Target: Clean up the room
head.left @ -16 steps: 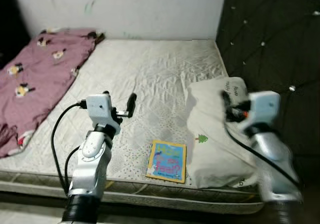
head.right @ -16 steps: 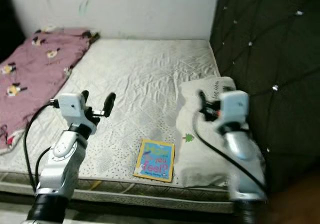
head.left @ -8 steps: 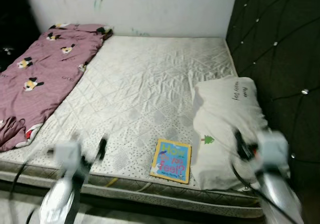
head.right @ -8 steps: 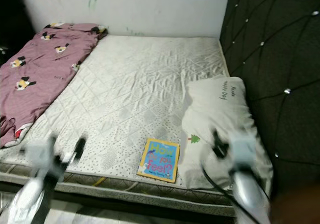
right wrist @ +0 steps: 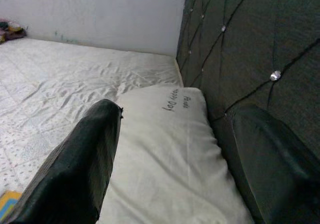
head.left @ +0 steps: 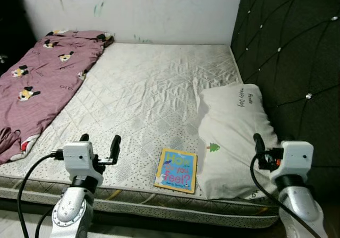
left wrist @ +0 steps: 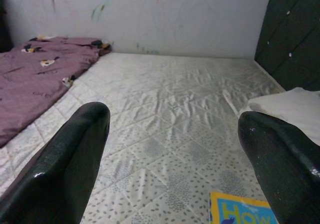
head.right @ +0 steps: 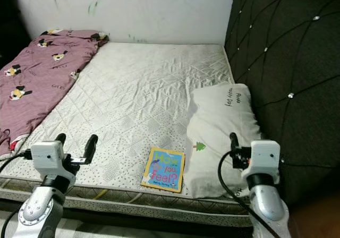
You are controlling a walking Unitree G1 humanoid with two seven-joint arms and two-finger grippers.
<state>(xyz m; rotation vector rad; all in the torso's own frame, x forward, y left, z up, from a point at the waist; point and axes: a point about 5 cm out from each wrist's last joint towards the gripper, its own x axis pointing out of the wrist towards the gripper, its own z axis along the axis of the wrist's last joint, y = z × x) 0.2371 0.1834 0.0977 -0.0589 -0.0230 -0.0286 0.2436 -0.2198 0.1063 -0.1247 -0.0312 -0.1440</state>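
A yellow and blue picture book (head.left: 177, 169) lies flat near the mattress's front edge. Beside it on the right, a white pillow (head.left: 234, 132) rests against the dark headboard. A purple blanket (head.left: 37, 73) with cartoon prints covers the bed's left side. My left gripper (head.left: 100, 142) is open, low over the front edge, left of the book, holding nothing. My right gripper (right wrist: 175, 111) is open too, at the pillow's near right corner, with its fingers pointing along the pillow and nothing between them.
The white quilted mattress (head.left: 154, 84) runs back to a pale wall (head.left: 133, 9). A dark tufted headboard (head.left: 287, 47) rises along the right side. The blanket ends just short of the bed's front edge.
Both arms have come down from over the bed to low positions at the mattress's front edge. The camera view shifted meanwhile. Book, pillow and blanket lie as before.
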